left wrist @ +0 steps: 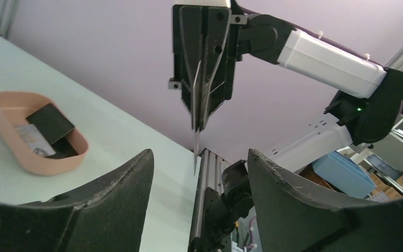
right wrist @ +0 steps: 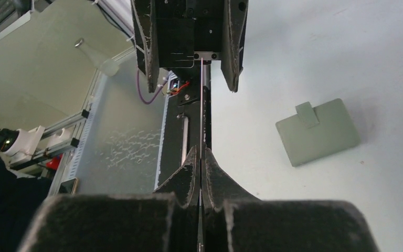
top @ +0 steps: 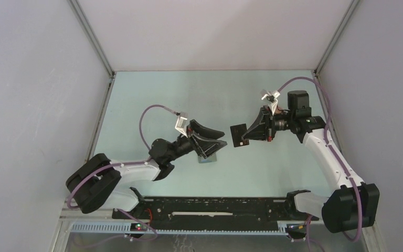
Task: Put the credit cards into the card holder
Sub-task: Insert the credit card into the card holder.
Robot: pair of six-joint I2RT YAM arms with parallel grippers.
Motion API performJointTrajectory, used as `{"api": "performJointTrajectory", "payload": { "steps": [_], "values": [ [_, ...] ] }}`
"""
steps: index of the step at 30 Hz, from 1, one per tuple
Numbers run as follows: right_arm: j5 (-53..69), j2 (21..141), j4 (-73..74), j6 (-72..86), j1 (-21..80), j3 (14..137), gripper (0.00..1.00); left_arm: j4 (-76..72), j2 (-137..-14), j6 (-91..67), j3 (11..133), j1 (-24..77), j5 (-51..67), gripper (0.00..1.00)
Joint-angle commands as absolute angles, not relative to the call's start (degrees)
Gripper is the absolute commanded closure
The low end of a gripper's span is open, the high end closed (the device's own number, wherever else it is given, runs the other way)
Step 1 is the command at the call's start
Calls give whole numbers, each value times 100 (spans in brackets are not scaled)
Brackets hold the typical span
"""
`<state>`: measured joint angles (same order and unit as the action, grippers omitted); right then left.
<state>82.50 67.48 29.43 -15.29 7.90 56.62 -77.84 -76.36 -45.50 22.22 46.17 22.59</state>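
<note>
right end effector (top: 247, 134) clamps black card (top: 238, 136) — edge-on to wrists; left end effector (top: 216, 139) apart, half-hiding card holder (top: 209, 160).

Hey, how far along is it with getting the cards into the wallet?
Nothing looks done: the wallet lies shut on the table, no card visibly in it. In hand: the right gripper pinches one black card, the left gripper open facing it. Left: that card, plus the other cards in the pink tray.
</note>
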Motion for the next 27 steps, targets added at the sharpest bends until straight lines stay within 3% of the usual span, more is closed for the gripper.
{"api": "performJointTrajectory", "payload": {
  "steps": [1,7,12,13,16,18,21,27],
  "values": [
    [8408,6863,2646,-1358,1025,5687,100,-8069,-7878,-4445,2823,4808,2165,32],
    [8290,6890,2718,-1445,1170,5686,100,-8068,-8305,-4650,3201,4832,2372,52],
    [8201,6861,2787,-1536,1222,5687,100,-8065,-8500,-4736,3366,4834,2663,99],
    [8162,6845,2803,-1563,1230,5687,93,-8060,-8504,-4737,3341,4835,2680,100],
    [7988,6759,2843,-1632,1223,5713,53,-7998,-8381,-4619,3154,4837,2649,100],
    [7854,6704,3037,-1792,1198,5820,40,-7857,-8248,-4494,3025,4834,2685,100],
    [7886,6680,3256,-1878,1169,5976,35,-7504,-8060,-4322,2927,4840,2837,100],
    [7882,6683,3233,-1659,1186,6053,37,-6579,-7719,-3909,2961,4834,2998,100]
  ]
}}
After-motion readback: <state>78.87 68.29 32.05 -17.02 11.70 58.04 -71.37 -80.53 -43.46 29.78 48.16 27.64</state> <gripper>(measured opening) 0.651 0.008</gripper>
